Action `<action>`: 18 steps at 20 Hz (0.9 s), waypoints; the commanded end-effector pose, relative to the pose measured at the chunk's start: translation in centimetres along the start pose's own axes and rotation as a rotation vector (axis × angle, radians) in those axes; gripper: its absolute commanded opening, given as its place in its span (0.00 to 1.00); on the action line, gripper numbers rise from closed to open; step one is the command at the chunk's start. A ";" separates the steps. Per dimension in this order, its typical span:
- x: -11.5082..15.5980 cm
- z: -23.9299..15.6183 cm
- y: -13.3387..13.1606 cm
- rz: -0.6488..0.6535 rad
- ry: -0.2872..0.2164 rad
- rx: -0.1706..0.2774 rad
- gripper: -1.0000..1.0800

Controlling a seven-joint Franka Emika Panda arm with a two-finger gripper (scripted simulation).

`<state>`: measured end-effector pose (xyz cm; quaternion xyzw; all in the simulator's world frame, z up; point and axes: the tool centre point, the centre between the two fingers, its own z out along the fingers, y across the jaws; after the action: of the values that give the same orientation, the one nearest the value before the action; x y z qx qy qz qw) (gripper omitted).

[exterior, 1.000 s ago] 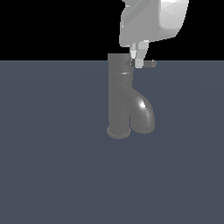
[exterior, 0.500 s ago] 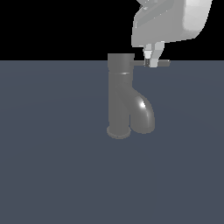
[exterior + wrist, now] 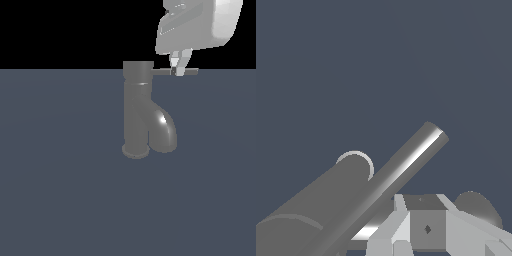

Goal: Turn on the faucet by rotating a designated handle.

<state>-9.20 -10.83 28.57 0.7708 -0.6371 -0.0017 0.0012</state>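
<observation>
grey metal upright faucet pipe (image 3: 137, 107) standing mid-bench on dark blue-grey bench (image 3: 60, 200), fat curved spout at its 4 o'clock, thin grey handle rod (image 3: 175, 72) pointing to 3 o'clock from top cap, white tool (image 3: 177, 66) above, fingers close together at the rod, clamping unclear

The exterior view looks level and side-on at the faucet (image 3: 136, 110) from some way off, taking in the whole pipe standing on the bench (image 3: 60, 200). The wrist view sits close above, facing down along the handle (image 3: 406, 165) to the bench. Both views share the faucet and handle.
</observation>
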 end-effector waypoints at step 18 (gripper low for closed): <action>5.3 0.0 -4.4 0.020 0.001 0.004 0.00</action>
<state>-4.04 -13.19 28.58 0.7742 -0.6329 -0.0022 -0.0003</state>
